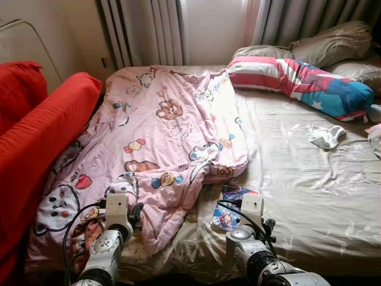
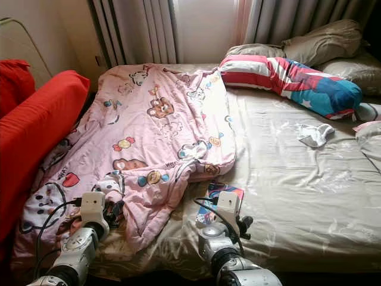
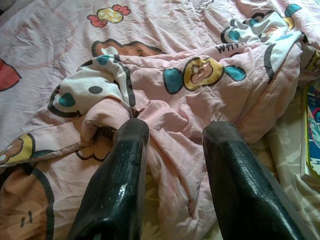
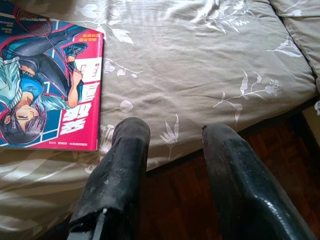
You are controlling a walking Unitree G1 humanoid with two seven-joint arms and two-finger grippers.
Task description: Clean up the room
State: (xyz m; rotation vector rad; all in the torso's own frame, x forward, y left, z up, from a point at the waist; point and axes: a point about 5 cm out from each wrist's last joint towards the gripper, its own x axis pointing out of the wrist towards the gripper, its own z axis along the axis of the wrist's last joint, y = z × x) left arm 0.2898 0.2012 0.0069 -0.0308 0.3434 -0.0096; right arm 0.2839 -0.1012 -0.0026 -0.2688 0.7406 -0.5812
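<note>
Nearest us, our left gripper [image 3: 172, 145] hovers at the foot edge of the bed, fingers [image 3: 120, 185] spread apart and empty, their tips just over the crumpled hem of the pink cartoon-print quilt [image 1: 161, 137]. Our right gripper [image 4: 172, 145] hangs beside the quilt's hem at the same bed edge, fingers likewise parted with nothing between them, above dark wooden floor [image 4: 200, 200]. Just beyond it a glossy red-and-blue comic book [image 1: 229, 205] lies flat on the beige floral bedsheet [image 1: 297, 179], touching the quilt's edge. The quilt sprawls rumpled over the bed's left half, against a red cushion [image 1: 41, 137]. Farther from the quilt lies a small white cloth [image 1: 326, 137]; beyond it, a striped red, white and blue bolster [image 1: 297, 80] and tan pillows [image 1: 333, 42].
</note>
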